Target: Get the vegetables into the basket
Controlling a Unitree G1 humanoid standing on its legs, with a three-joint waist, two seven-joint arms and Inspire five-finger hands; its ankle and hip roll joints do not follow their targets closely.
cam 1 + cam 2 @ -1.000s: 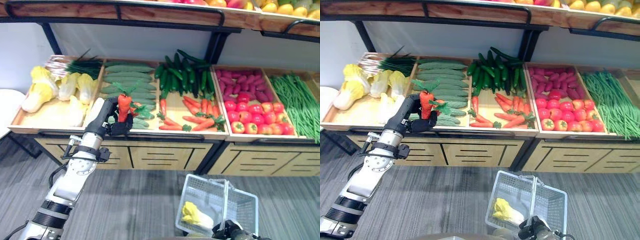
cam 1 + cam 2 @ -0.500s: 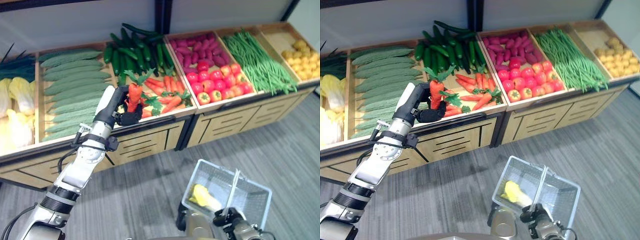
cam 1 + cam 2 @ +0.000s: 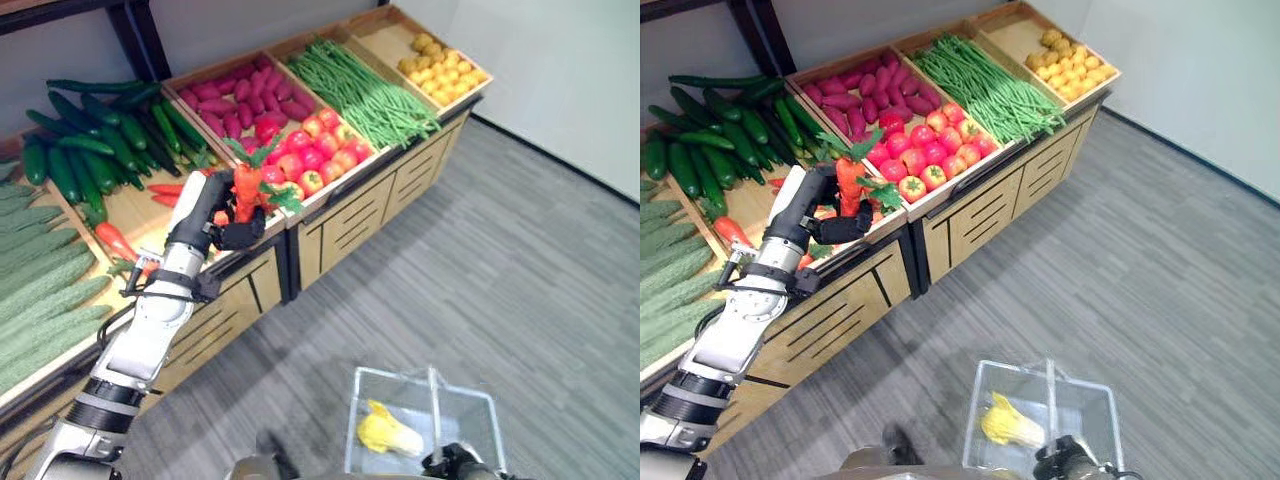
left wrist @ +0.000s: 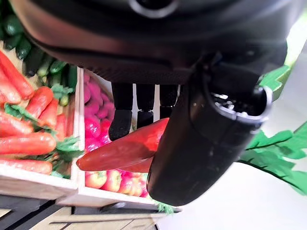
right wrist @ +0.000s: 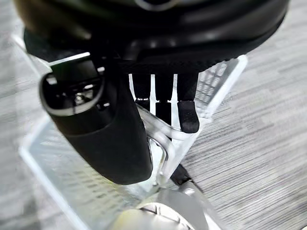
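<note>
My left hand (image 3: pixel 222 214) is shut on two orange carrots (image 3: pixel 246 192) with green leaves, held upright above the front edge of the vegetable stand, between the carrot crate and the tomato crate. The left wrist view shows the carrots (image 4: pixel 125 149) pinched between the thumb and the fingers (image 4: pixel 121 119). Low at the right, a white wire basket (image 3: pixel 470 402) hangs over the floor with a yellow cabbage (image 3: pixel 388 432) inside. My right hand (image 5: pixel 120 139) is shut on the basket's handle (image 5: pixel 160 136); its top (image 3: pixel 455 465) peeks in at the bottom edge.
The wooden stand (image 3: pixel 345 200) runs along the left and back, with crates of cucumbers (image 3: pixel 90 140), carrots (image 3: pixel 118 242), tomatoes (image 3: pixel 315 160), green beans (image 3: pixel 362 92) and small yellow fruit (image 3: pixel 440 60). Grey floor (image 3: pixel 520 260) lies open to the right.
The whole view has swung to the right along the stand, so the camera turned. My left hand still holds the carrots upright; the basket stays low at the right.
</note>
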